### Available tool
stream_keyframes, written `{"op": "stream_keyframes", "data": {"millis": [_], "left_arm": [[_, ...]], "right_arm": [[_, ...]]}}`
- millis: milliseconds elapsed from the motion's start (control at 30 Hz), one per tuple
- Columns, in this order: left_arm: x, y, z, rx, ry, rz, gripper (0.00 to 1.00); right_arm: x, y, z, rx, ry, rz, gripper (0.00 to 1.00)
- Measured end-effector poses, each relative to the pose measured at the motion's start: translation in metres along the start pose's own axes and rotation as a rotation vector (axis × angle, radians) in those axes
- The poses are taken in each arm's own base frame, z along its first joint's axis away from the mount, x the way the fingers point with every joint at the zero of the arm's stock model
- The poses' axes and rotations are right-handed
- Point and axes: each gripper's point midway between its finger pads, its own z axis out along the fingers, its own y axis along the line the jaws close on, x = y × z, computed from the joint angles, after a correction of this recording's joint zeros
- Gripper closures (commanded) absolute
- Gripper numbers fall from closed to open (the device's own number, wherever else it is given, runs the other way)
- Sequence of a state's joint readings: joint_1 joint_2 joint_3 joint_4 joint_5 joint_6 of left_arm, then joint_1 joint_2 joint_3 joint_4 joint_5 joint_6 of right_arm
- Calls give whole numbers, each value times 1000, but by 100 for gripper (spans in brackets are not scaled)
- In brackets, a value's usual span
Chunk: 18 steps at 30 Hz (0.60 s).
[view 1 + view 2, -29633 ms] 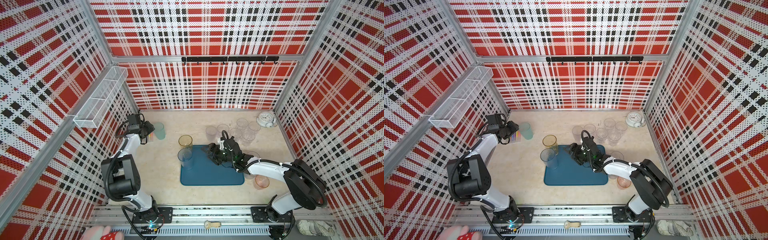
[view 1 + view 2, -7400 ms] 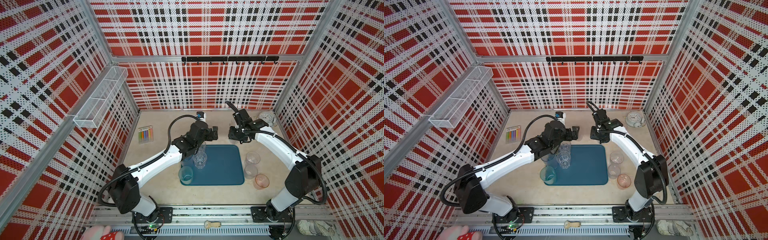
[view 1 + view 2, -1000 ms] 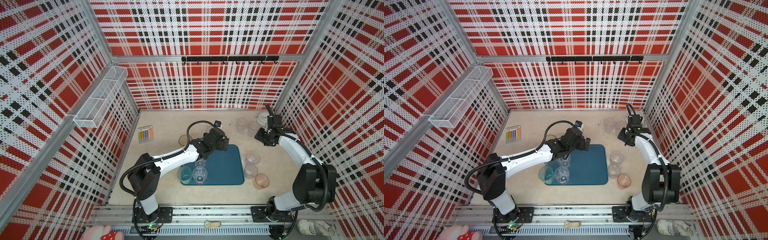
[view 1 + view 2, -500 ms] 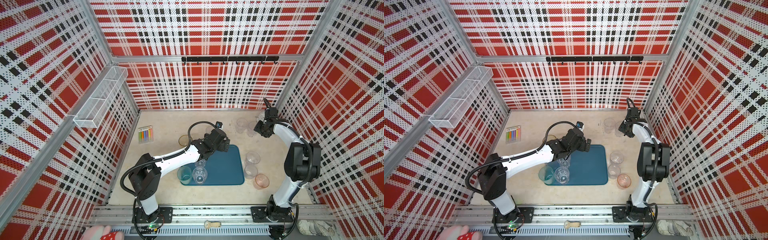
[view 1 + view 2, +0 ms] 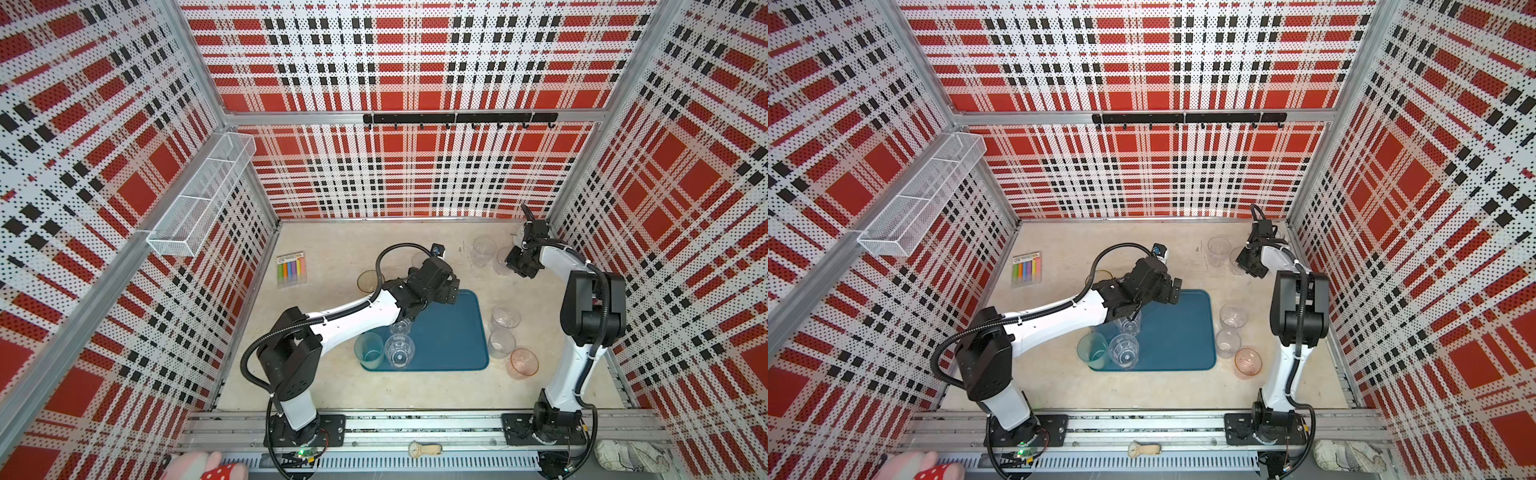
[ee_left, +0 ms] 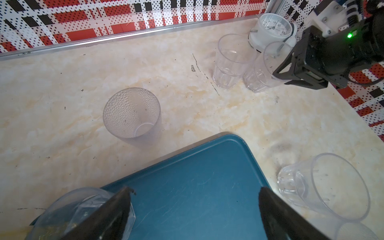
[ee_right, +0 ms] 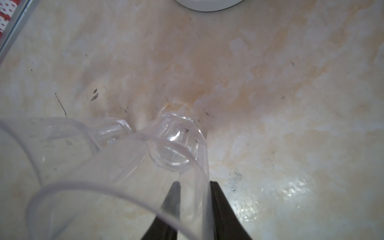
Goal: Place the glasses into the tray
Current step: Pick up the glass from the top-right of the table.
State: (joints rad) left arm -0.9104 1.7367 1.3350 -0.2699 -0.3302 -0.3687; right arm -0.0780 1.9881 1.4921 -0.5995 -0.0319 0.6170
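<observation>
Three glasses [image 5: 399,351] crowd the left edge of the tray [image 5: 449,332] in both top views, which leaves most of its floor free for the rest. The left end effector [image 5: 451,292] hangs over the tray's upper edge, jaws wide apart and empty. At the upper right of the counter [image 5: 332,395], the right end effector [image 5: 517,266] meets a clear faceted glass [image 5: 502,262], one of a pair well apart from the tray.

In the left wrist view a frosted glass [image 6: 132,113] stands just beyond the tray's corner, probably the next pick for those open jaws. At upper right the clear faceted glass [image 6: 264,66] stands upright beside the white clock [image 6: 272,29], not yet in the right end effector's hold.

The right wrist view shows why. The fingers [image 7: 218,199] are still closing on the glass's wall, one inside and one outside. It is a rim pinch, sensible because the neighbouring glass [image 7: 41,141] stands just beside it.
</observation>
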Motion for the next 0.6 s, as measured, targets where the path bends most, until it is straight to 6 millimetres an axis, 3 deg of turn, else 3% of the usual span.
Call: {"op": "stream_keyframes", "data": {"millis": [400,600], "left_arm": [[-10,4,-9,-9,-32,-3,2],[-20,15,-20,-14,-72,-28,2]], "right_arm": [[-1,-9,-7,51,-5,-43,93],[-1,-20,-35,105,-29,-88,96]]}}
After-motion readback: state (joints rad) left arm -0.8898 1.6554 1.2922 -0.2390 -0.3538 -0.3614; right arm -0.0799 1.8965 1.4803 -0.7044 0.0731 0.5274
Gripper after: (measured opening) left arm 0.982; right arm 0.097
